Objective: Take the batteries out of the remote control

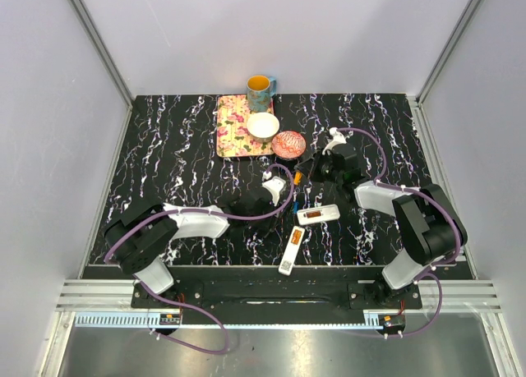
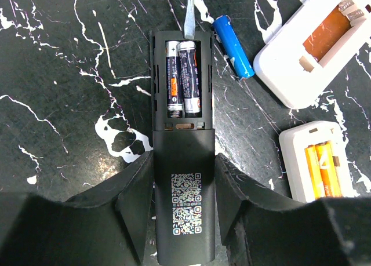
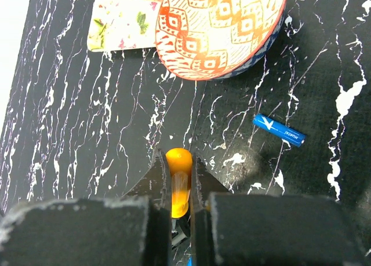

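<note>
Marbled table (image 2: 69, 75) bears a black remote (image 2: 182, 161) holding two batteries (image 2: 184, 77).

This looks like a robot lab, not a home. A left arm (image 1: 177, 225) and a right arm (image 1: 411, 213) are bolted down at the near edge of a black table (image 1: 181, 163) with white streaks. Plain pale walls (image 1: 246, 32) in metal frames (image 1: 97, 39) box it in. Purple cables (image 1: 246, 217) run along the arms. A mug (image 1: 260, 87), a flowered tray (image 1: 233, 126) and two bowls (image 1: 263, 126) are set out at the back.
</note>
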### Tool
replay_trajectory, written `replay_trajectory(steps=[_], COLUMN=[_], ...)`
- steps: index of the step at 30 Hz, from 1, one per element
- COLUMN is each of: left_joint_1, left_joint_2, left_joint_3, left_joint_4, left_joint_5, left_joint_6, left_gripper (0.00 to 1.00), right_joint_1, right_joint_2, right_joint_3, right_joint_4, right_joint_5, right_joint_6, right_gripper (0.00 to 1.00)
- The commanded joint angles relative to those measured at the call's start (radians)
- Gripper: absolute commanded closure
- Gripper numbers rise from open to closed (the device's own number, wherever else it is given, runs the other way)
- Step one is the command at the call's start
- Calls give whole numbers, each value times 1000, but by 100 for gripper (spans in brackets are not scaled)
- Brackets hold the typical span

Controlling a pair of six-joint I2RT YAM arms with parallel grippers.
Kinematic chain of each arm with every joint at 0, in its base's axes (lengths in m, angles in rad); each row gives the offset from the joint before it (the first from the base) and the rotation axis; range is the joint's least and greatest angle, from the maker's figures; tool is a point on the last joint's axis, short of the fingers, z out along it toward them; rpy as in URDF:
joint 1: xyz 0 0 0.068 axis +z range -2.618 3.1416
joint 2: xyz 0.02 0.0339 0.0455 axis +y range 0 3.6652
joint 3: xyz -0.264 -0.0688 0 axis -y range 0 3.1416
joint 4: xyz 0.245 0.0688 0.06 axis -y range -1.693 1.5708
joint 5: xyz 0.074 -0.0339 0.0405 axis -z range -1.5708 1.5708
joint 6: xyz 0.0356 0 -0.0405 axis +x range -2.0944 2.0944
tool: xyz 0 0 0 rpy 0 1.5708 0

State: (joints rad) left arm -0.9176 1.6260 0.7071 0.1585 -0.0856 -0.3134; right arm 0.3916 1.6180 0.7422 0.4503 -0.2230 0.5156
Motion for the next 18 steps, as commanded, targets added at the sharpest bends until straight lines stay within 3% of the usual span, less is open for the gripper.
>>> replay_trajectory(steps=[1, 18], left_joint_1=[6, 25], left_joint_2=[61, 80], left_joint_3=[-21, 20], left_joint_4=[-139, -114], left_joint_5=[21, 58], left_joint_6=[2, 8], left_gripper=[100, 100], right_joint_1=[0, 1], right_joint_2=[3, -29], right_joint_3=[28, 13], right_joint_4=[38, 85], right_joint_5=[-38, -177], right_joint_6=[-11, 61], right_gripper=[100, 100])
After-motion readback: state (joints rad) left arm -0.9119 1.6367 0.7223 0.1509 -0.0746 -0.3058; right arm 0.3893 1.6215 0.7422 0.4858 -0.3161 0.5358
